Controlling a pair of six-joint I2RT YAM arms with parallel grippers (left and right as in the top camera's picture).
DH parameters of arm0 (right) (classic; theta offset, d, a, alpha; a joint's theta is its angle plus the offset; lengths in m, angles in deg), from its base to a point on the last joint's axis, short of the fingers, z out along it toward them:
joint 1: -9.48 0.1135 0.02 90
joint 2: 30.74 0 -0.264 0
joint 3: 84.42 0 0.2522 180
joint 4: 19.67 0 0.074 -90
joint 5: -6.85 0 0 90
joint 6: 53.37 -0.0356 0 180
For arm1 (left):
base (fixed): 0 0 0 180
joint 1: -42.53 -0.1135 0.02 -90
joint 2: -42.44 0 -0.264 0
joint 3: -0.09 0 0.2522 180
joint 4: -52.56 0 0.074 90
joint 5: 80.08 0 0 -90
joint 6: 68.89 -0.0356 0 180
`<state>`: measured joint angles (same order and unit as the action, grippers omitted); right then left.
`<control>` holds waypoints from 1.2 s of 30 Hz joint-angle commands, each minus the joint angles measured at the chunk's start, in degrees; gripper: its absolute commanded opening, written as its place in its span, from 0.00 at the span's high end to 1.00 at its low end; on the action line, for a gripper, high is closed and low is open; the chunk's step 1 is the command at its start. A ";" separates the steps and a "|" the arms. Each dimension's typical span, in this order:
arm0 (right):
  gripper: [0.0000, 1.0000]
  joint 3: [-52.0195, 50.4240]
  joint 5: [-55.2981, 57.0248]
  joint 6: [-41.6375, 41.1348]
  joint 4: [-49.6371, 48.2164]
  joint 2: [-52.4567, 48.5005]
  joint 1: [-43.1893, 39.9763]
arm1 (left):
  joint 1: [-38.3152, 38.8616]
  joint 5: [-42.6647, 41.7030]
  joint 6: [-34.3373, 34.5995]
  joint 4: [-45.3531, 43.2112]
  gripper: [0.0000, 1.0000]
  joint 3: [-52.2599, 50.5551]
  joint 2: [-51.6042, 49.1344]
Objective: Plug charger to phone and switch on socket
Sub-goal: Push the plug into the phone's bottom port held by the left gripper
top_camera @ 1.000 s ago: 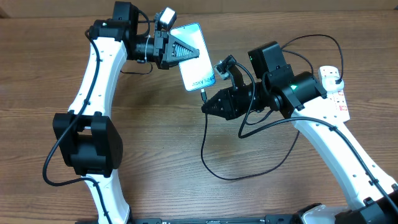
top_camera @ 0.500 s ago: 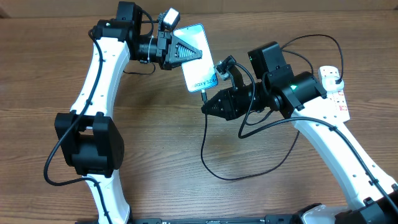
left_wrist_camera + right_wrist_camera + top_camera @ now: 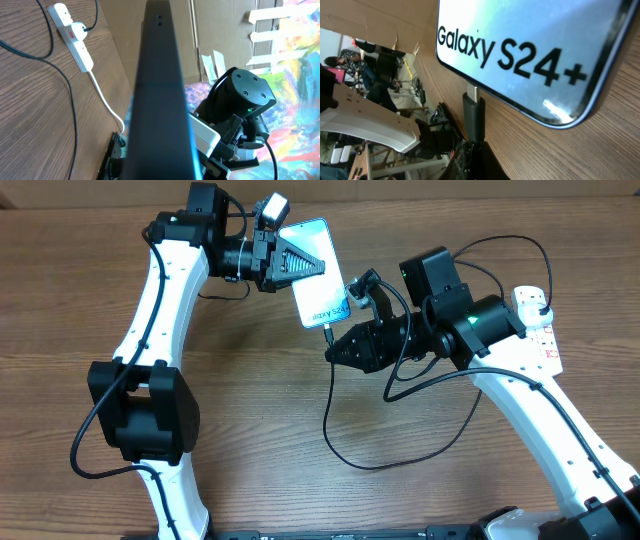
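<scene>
Left gripper (image 3: 322, 264) clamped shut across slim black-edged, pale-screened phone (image 3: 320, 298) (rigid, slick glass, probably safest held by the edges). At the phone's lower end, right gripper (image 3: 332, 352) pinched shut on limp thin black charger cable's (image 3: 330, 430) stiff connector (image 3: 474, 117), meeting the port. Well right of the phone, white elongated plastic socket strip (image 3: 545, 340).

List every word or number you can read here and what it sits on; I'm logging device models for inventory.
"Galaxy S24+": black print on the lit screen of the phone, sharp in the right wrist view.
The same print in the overhead view: small and only partly readable.
Red markings on the socket: too small to read in any view.
No other legible text.
</scene>
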<state>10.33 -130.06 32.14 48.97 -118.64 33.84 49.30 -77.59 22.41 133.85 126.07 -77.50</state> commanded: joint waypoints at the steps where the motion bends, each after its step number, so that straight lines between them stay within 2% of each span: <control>1: 0.96 0.44 1.01 0.11 -0.31 1.09 -0.70 | 0.39 -3.13 -0.02 -0.07 0.96 0.33 0.33; 36: 0.96 0.46 1.40 -0.44 -2.78 1.09 -0.70 | 0.42 -3.13 0.00 -0.04 0.96 0.33 0.33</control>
<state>10.33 -129.23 32.10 47.98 -118.64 33.54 49.27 -77.72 22.41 133.72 126.07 -77.50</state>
